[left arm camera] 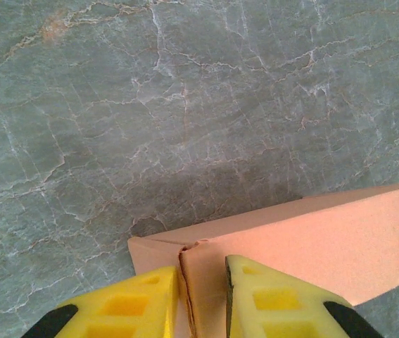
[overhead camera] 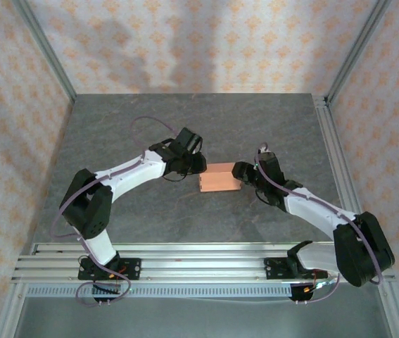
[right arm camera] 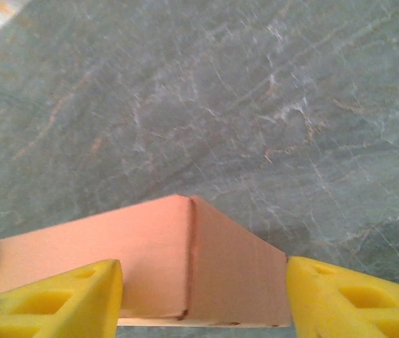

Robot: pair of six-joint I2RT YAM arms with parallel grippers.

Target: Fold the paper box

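Marble table (overhead camera: 150,127): bent arms (overhead camera: 125,172) flank paper box (overhead camera: 219,177).

Top cam: fixed, high up & behind the arm bases, looks down and fwd over the whole tabletop (overhead camera: 185,127). The paper box (overhead camera: 219,178) sits mid-frame, small, far off.

Left wrist cam: on the left arm, v. close at the box's left end. It looks down past the yellow left pincer (left arm camera: 203,299) tips at frame bottom, box (left arm camera: 312,239) lower right.

Right wrist cam: same setup at the box's right end, close. Right pincer (right arm camera: 203,296) tips sit at the bottom corners, box corner (right arm camera: 157,260) low centre.

All 3 share the box + tabletop just round it. The wrist cams see it from opposite ends.
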